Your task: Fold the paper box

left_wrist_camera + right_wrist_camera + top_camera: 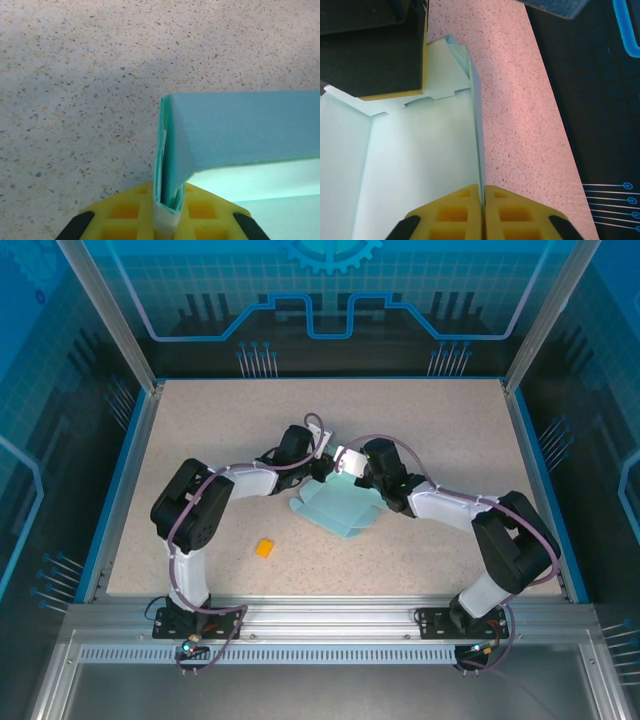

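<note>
Although it plays no part in the fold, a small orange block (264,548) lies nearest the arm bases, at about 8 o'clock from the paper box (335,508). The paper box rests mid-table (200,440), partly folded, with its flaps spread. At its 12 o'clock edge, the left gripper (167,220) is clamped on a doubled flap and the right gripper (483,212) is pinched on a thin upright wall. Caution: both grips share one short edge. Opposed pulling could tear or crease the card, or slip it free.
</note>
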